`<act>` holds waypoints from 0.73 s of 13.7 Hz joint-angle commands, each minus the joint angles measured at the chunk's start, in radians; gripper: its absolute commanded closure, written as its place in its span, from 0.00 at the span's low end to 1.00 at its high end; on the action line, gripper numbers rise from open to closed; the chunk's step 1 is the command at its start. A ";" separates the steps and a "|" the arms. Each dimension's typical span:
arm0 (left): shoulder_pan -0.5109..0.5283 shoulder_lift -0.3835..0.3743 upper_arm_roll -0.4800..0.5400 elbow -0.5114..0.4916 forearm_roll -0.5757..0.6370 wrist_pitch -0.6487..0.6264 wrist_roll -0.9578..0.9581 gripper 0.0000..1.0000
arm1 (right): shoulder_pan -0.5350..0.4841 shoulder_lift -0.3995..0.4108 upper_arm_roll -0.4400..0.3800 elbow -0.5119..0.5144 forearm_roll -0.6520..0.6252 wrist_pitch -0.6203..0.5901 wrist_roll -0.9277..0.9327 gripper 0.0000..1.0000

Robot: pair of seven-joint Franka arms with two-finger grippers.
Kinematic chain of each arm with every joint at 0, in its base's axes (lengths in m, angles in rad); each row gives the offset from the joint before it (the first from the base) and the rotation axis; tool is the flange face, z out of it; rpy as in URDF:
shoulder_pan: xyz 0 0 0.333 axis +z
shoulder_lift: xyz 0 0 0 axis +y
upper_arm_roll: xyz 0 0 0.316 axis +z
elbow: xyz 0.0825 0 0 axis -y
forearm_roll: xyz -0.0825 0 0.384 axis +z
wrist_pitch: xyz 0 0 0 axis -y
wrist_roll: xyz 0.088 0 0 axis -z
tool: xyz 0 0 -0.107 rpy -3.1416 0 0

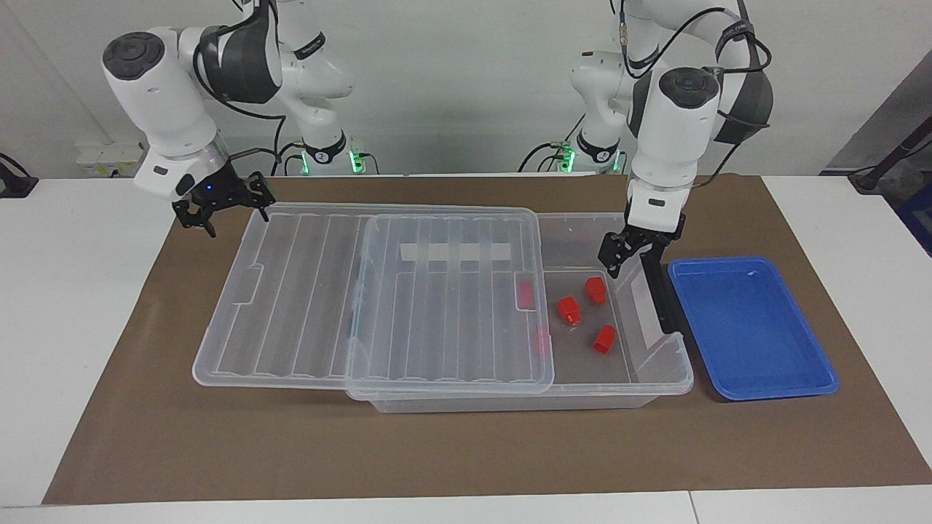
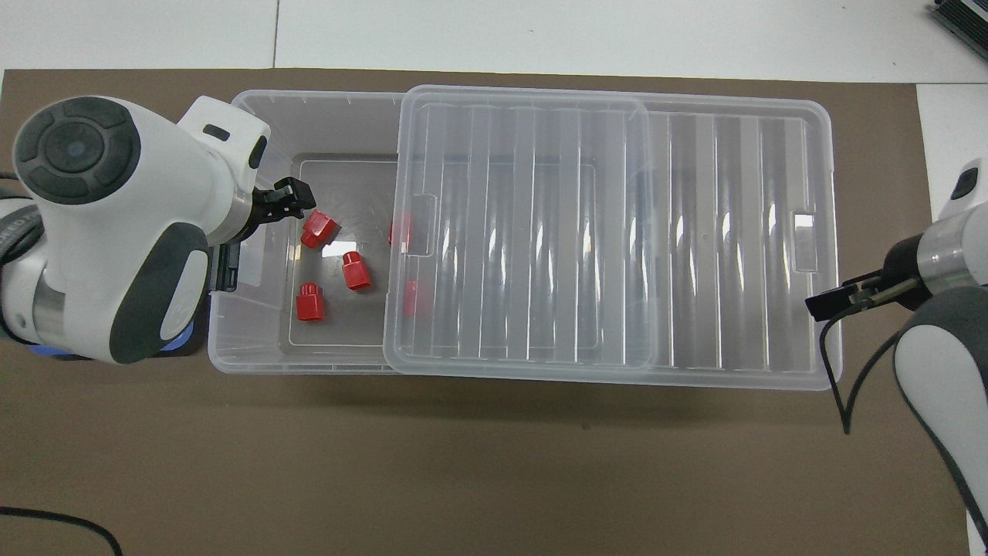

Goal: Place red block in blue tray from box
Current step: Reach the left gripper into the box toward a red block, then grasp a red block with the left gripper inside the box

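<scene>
The box [image 1: 659, 367] [image 2: 255, 340] lies lengthwise with its clear lid [image 1: 437, 306] [image 2: 602, 232] slid toward the right arm's end. Its handle end is uncovered. Three red blocks [image 1: 595, 290] [image 1: 569, 311] [image 1: 603, 339] [image 2: 318, 229] [image 2: 356, 271] [image 2: 310, 301] lie on the uncovered floor. Two more [image 1: 525, 294] [image 1: 542, 340] show through the lid. My left gripper [image 1: 628, 260] [image 2: 289, 201] hangs open over that uncovered end beside the black handle [image 1: 659, 291], holding nothing. The blue tray [image 1: 750, 327] sits beside the handle end, holding nothing. My right gripper [image 1: 222, 204] [image 2: 830, 303] is open above the lid's corner.
A brown mat [image 1: 437, 451] [image 2: 463, 463] covers the table under everything. White tabletop [image 1: 73, 327] borders it at both ends. In the overhead view my left arm's body [image 2: 116, 224] covers almost all of the tray.
</scene>
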 commanded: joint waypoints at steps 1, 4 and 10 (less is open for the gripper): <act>-0.014 -0.025 0.012 -0.141 0.021 0.116 -0.018 0.00 | -0.006 -0.017 0.043 0.041 0.009 -0.021 0.217 0.00; -0.025 -0.031 0.007 -0.209 0.006 0.164 -0.039 0.00 | -0.003 -0.013 0.075 0.099 0.011 -0.027 0.471 0.00; -0.112 0.066 0.008 -0.201 0.006 0.265 -0.153 0.00 | -0.003 0.033 0.077 0.268 0.012 -0.129 0.551 0.00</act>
